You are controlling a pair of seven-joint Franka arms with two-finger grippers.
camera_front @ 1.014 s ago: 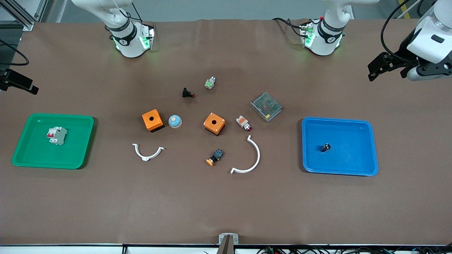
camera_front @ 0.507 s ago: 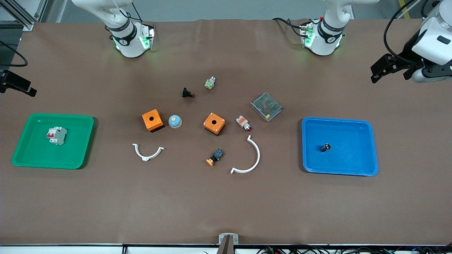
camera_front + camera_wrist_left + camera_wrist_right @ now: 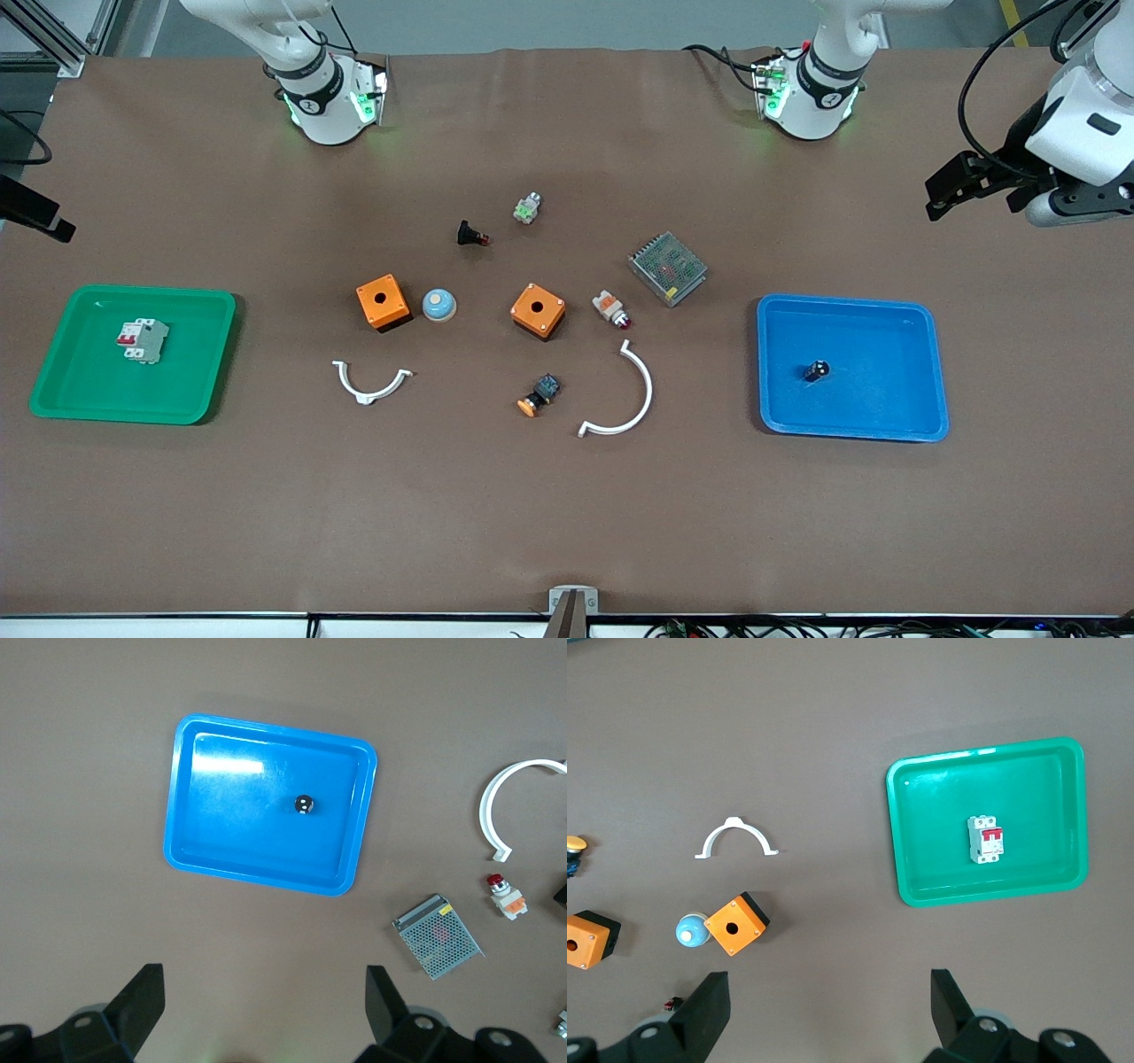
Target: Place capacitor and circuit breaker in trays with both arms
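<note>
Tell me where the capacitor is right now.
The capacitor lies inside the blue tray, near its middle, toward the left arm's end of the table; the left wrist view shows it there too, alone in the tray.

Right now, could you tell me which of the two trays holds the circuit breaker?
The green tray, toward the right arm's end of the table, holds the circuit breaker; the blue tray holds only the capacitor.
</note>
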